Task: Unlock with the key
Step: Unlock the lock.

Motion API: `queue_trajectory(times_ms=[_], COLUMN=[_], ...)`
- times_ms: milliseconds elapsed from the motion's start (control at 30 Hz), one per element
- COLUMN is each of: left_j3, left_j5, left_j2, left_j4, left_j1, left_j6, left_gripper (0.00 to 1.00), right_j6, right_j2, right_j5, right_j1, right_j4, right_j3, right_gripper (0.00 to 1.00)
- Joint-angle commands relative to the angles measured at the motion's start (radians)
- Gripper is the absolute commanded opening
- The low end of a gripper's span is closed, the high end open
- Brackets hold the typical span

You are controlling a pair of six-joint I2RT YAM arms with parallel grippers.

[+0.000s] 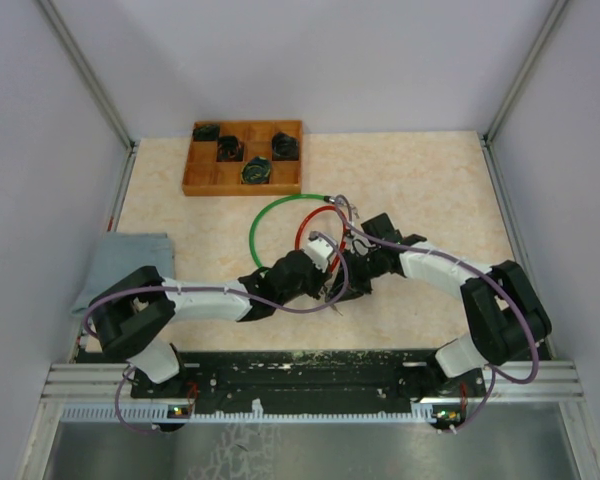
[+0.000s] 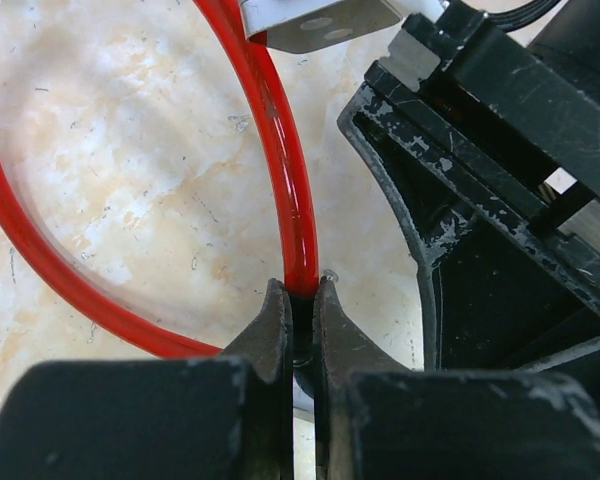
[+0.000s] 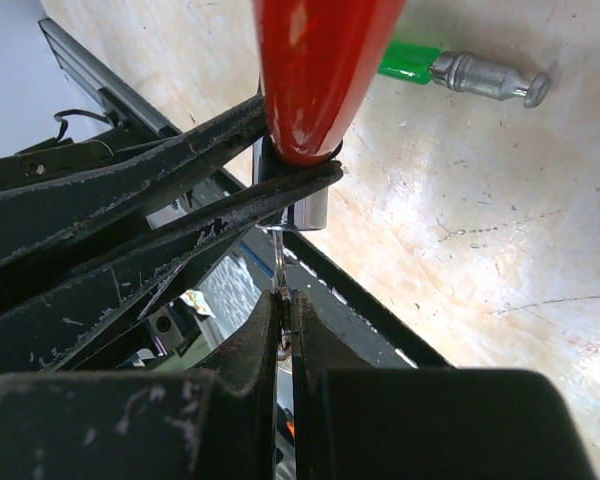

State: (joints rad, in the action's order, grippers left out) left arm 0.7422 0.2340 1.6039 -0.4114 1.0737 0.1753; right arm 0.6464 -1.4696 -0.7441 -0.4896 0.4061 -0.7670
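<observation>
Left jaws are clamped tight on the red cable lock (image 2: 292,180) right at its silver barrel (image 3: 308,210), over the middle of the desk (image 1: 430,180). My right jaws are pinched shut on the thin metal key (image 3: 280,262) just under that barrel. The green cable lock (image 3: 410,62) lies on the desk close behind.

Wooden tray (image 1: 205,178) blocks far left (green cable (image 1: 254,232) nearer); right table (image 1: 430,180) bare.
</observation>
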Motion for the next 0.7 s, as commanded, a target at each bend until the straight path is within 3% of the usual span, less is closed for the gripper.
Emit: queue_trajectory(times_ms=[0, 367, 667], left_j3=[0.035, 0.048, 0.09], left_j5=[-0.056, -0.045, -0.039], left_j2=[-0.039, -0.044, -0.043], left_j4=[-0.017, 0.009, 0.061], left_j1=[0.032, 0.048, 0.048], left_j6=[0.004, -0.03, 0.178], left_gripper=[0.0, 0.0, 0.0], right_j6=[-0.022, -0.086, 0.042], right_j2=[-0.008, -0.027, 0.021], right_j5=[0.037, 0.062, 0.106], right_j1=[0.02, 0.046, 0.045], right_j4=[-0.054, -0.006, -0.192], right_j3=[-0.083, -0.14, -0.046], right_gripper=[0.0, 0.0, 0.0])
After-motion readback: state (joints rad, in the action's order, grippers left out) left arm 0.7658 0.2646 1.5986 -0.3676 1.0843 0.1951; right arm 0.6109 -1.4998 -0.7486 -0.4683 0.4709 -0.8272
